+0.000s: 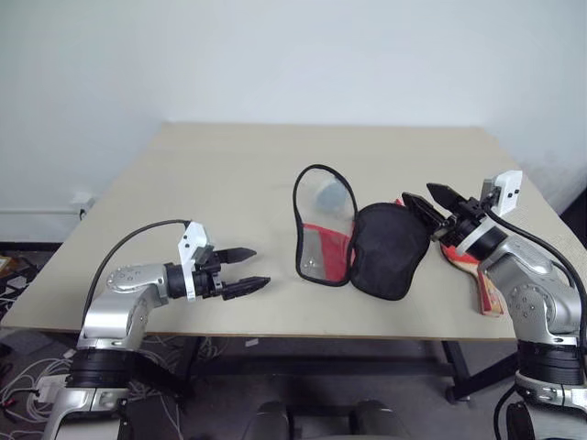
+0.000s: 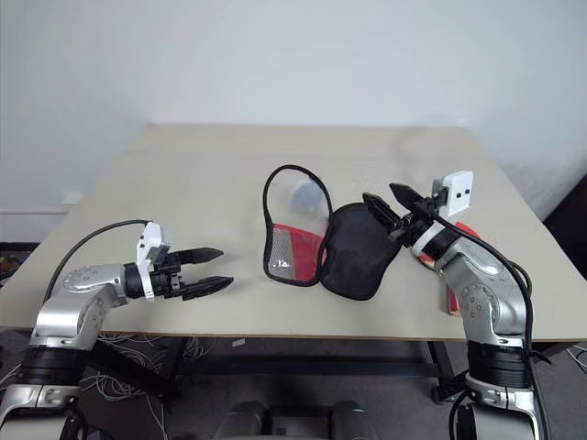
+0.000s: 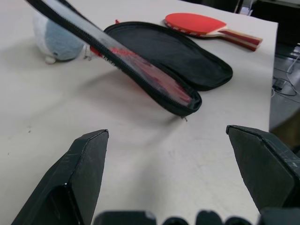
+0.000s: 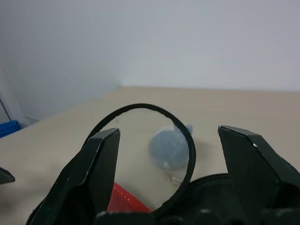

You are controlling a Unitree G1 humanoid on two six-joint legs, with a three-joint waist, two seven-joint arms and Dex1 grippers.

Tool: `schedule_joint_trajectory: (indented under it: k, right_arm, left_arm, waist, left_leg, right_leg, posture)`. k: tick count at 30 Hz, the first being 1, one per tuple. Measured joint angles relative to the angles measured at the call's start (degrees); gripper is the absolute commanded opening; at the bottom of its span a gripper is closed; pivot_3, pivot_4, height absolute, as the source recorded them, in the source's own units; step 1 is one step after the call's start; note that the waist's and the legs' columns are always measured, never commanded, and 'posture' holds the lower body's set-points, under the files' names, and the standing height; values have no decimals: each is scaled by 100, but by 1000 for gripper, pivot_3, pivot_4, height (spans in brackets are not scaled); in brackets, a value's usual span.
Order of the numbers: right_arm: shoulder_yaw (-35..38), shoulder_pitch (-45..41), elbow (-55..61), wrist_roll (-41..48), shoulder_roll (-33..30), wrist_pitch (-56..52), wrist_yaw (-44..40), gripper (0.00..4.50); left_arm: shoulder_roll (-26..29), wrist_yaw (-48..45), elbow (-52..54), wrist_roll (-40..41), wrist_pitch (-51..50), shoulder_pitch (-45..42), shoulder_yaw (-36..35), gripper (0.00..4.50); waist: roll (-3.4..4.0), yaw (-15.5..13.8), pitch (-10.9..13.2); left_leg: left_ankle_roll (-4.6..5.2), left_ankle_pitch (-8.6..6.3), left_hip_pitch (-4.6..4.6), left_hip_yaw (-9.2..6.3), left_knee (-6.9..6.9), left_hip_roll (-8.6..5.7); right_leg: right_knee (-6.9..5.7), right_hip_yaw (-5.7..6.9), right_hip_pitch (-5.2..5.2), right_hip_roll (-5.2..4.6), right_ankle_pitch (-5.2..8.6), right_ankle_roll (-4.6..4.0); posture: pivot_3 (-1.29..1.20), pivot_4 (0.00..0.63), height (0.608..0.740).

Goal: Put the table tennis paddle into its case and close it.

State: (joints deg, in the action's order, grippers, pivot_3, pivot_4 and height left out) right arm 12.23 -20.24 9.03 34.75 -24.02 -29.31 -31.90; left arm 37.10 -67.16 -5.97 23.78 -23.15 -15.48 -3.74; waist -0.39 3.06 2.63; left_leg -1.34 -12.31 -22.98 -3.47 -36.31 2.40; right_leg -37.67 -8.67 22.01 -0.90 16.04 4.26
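The case [image 1: 393,249] lies unzipped in the middle of the table, its black half flat and its clear, red-trimmed flap [image 1: 321,240] propped up with the zipper rim forming a loop. Just right of it lies the table tennis paddle [image 3: 197,23], red face up, mostly hidden by my right arm in the head views; its handle [image 1: 491,298] points to the near edge. My right gripper [image 1: 417,192] hovers open above the right edge of the black half. Well left of the case, near the front edge, my left gripper [image 1: 260,267] is open and empty, pointing at the case.
A grey-blue plush toy [image 4: 171,147] sits behind the raised flap and shows through it. The beige table [image 1: 229,165] has bare surface at the back and left. A white wall stands behind it, and cables lie on the floor at the left.
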Motion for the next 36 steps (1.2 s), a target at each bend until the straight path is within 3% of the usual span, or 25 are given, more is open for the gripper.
schedule_joint_trajectory:
  k: [8,13,21,28,36]
  right_arm:
    - [22,25,-10,-196,172,81,476,3621]
    - [180,338,7,-576,-64,-101,1074,3621]
    - [856,930,67,-756,-265,-1356,2031,3621]
    - [1270,1055,219,-536,-247,-2144,2334,3621]
    - [1573,1371,224,-461,-243,-2523,2462,3621]
  left_arm:
    - [-41,-58,-120,1,-3,-208,61,4358]
    - [-31,-244,-95,86,-120,-301,93,4358]
    - [-46,-560,-67,92,-276,-423,510,4358]
    - [-596,-576,-172,53,-200,-1105,894,4358]
    - [-858,-545,-152,-88,-259,-1224,1375,4358]
  waist:
    - [0,-3,0]
    - [0,0,0]
    - [1,-5,0]
    - [0,-2,-1]
    - [4,1,-1]
  left_leg:
    - [-1,0,-2,1,-3,-1]
    - [-1,0,-4,1,-3,-1]
    - [0,0,-5,2,-5,-2]
    - [0,0,-6,1,-9,-4]
    - [1,0,-5,2,-10,-4]
  right_leg:
    - [1,0,0,0,0,0]
    - [1,-1,4,-1,1,-2]
    - [0,-2,4,-1,6,-12]
    - [1,-3,-3,-1,2,-4]
    - [1,-7,-2,0,0,0]
  posture:
    - [0,0,740]
    - [0,0,740]
    - [0,0,740]
    - [0,0,740]
    - [0,0,740]
